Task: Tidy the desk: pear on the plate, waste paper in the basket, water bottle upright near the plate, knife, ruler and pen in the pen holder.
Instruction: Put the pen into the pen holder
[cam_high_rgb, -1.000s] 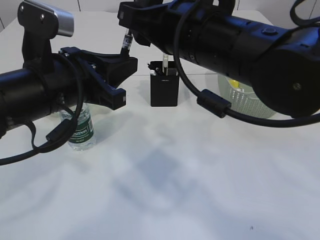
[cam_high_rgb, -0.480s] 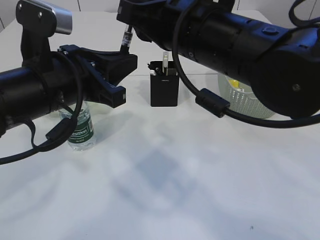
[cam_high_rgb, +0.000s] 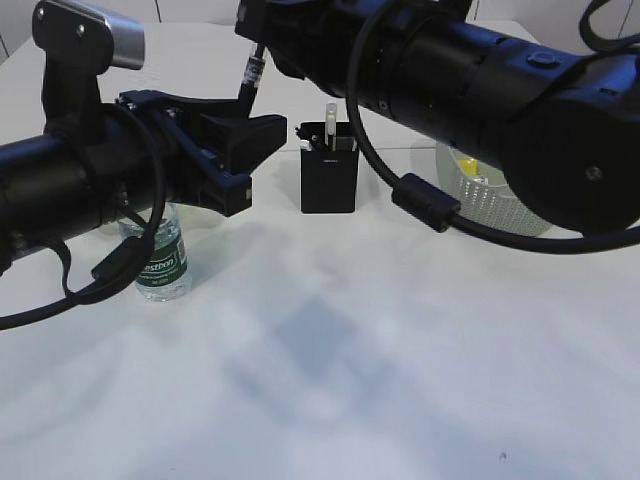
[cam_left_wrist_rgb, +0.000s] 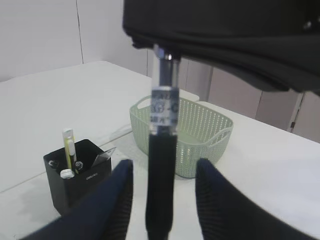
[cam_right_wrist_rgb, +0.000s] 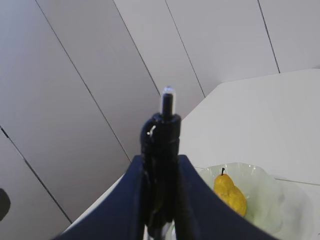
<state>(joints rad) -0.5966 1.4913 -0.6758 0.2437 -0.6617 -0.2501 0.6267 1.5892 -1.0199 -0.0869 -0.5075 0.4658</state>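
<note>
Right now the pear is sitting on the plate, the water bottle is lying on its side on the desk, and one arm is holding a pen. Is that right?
Not quite. The exterior view shows the water bottle standing upright on the desk, not on its side. The rest holds: the pear sits on the plate, and the right gripper holds the pen.

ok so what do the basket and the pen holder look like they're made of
The basket looks like moulded plastic: pale sage green, a regular perforated wall, a smooth rim with handle cut-outs. The pen holder seems matte black plastic, with flat sides, little shine and a small printed logo; coated metal cannot be ruled out.
</note>
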